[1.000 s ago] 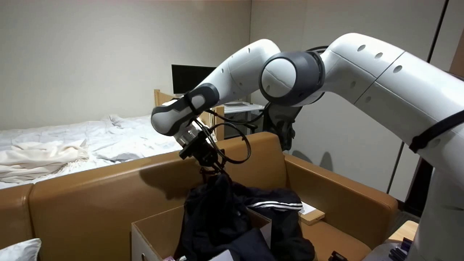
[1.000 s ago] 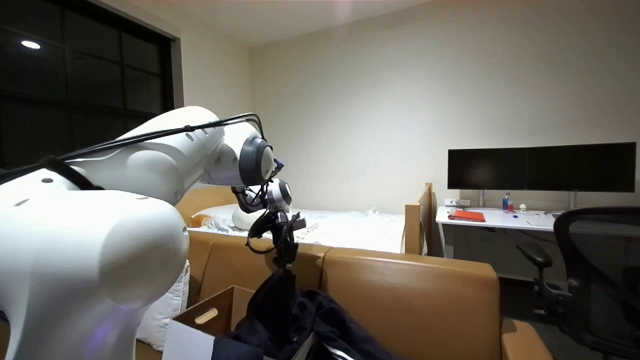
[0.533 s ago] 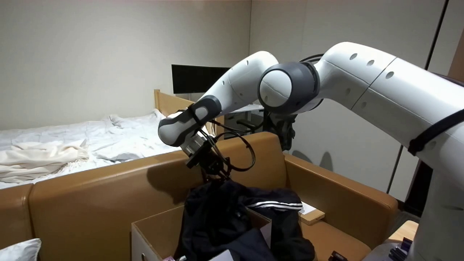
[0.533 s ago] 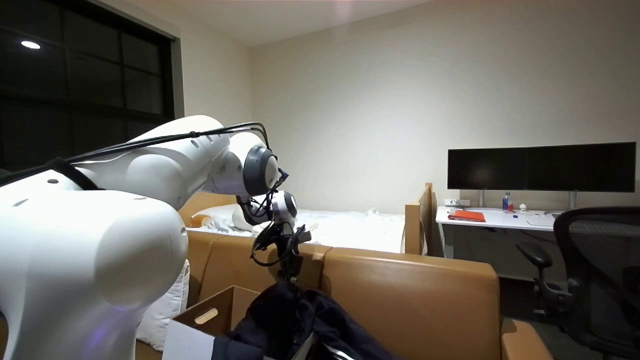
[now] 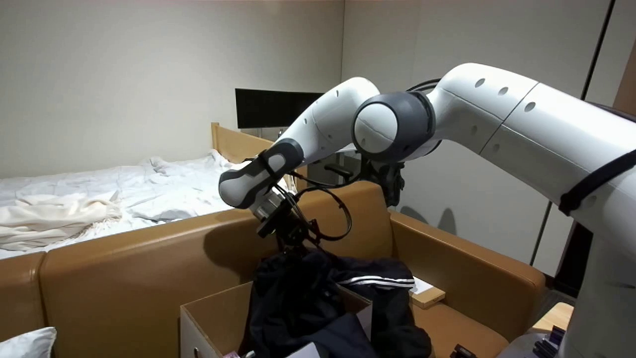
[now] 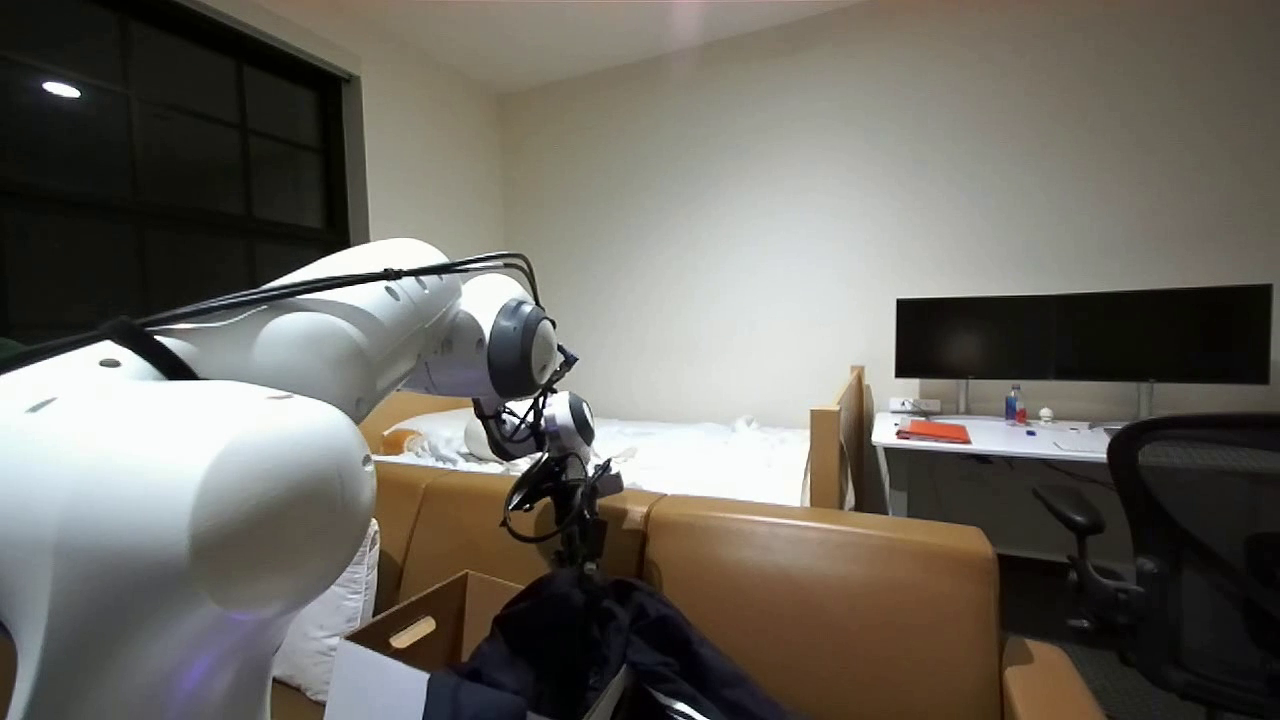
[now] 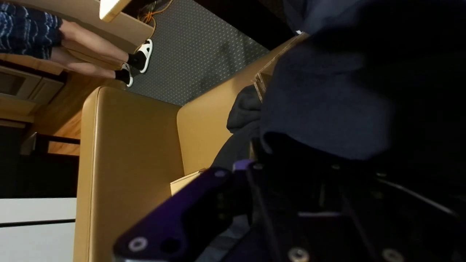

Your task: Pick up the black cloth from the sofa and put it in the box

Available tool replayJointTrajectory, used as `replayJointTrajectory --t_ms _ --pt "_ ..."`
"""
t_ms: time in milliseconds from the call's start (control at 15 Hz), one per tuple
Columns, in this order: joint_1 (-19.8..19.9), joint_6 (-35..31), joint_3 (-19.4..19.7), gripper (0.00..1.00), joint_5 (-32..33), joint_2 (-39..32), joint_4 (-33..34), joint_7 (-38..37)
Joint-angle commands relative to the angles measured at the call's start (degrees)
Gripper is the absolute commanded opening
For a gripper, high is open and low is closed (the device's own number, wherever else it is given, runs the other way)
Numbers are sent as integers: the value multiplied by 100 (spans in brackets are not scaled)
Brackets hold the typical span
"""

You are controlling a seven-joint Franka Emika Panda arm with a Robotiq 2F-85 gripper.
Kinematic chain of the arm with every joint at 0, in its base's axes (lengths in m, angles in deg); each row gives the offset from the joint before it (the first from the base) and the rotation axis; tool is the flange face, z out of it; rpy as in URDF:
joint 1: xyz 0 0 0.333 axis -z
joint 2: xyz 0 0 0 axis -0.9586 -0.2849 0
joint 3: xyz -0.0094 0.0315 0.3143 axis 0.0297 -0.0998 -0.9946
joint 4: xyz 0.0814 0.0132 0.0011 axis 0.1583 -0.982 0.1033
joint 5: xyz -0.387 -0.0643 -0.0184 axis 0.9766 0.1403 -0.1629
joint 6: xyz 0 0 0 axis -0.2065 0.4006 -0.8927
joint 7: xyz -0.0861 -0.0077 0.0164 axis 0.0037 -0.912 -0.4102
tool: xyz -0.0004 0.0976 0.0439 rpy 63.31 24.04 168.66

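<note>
Right under the gripper (image 6: 582, 562), jaws' state unclear from here, the black cloth (image 5: 298, 303), partly inside the box (image 5: 218, 309), partly over its edge

I have the box (image 5: 226, 309) before the back of the sofa (image 5: 149, 263), the cloth (image 5: 298, 301) lying partly in it, partly over its rim. In an exterior view, I see a pillow (image 6: 335, 610) left of the box, the bed (image 6: 827, 460) behind the sofa and, right of the bed, a desk (image 6: 1000, 443) with a chair (image 6: 1200, 550) before it.
</note>
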Motion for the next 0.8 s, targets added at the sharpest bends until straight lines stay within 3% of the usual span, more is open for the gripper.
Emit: replayJointTrajectory --t_ms 0,400,733 --pt "-12 -2 -2 57 84 100 -101 135" --pt "0 -177 -7 96 114 510 -312 107" --pt "92 -328 -32 100 71 1339 -723 68"
